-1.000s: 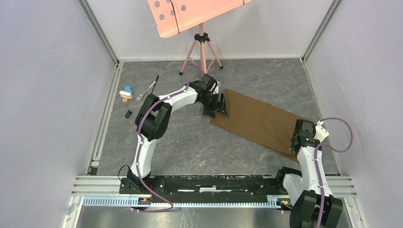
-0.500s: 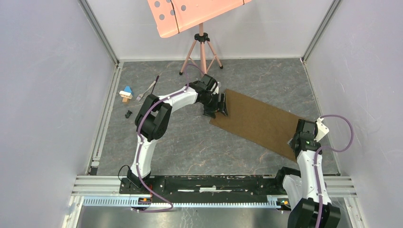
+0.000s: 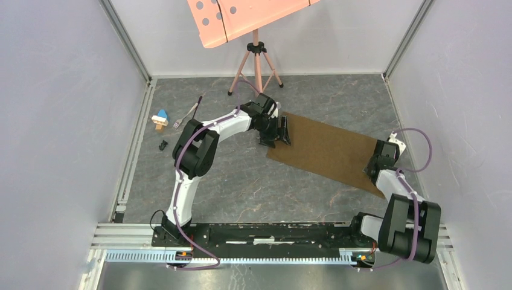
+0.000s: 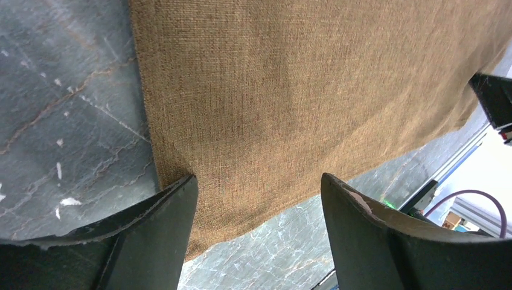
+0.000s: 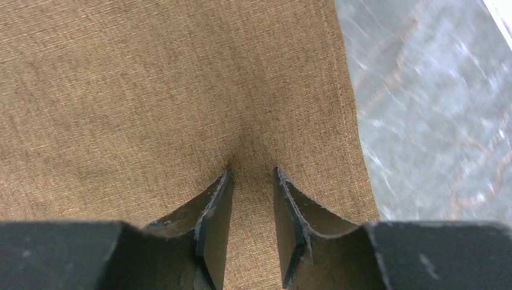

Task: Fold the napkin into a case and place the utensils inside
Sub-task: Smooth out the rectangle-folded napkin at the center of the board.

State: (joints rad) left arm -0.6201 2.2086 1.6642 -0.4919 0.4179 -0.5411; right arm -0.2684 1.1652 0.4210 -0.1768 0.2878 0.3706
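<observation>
The olive-brown napkin (image 3: pixel 329 152) lies flat as a long rectangle, slanting from centre to right on the grey table. My left gripper (image 3: pixel 275 134) hovers over its left end, jaws wide open with the cloth's near corner (image 4: pixel 241 181) between the fingers (image 4: pixel 175 202). My right gripper (image 3: pixel 377 164) is at the cloth's right end; its fingertips (image 5: pixel 226 178) rest on the napkin (image 5: pixel 151 90) a narrow gap apart, the cloth slightly puckered between them. The silver fork (image 3: pixel 179 122) and the spoon's dark handle (image 3: pixel 199 100) lie at the far left, away from both grippers.
A small blue, white and tan toy block (image 3: pixel 160 118) and a tiny black piece (image 3: pixel 163 145) sit near the left wall. A pink tripod stand (image 3: pixel 256 60) rises at the back centre. Walls close in left, right and behind.
My right arm has swung from the napkin's near right corner further along its right end, and its jaws have parted. The left arm has barely moved.
</observation>
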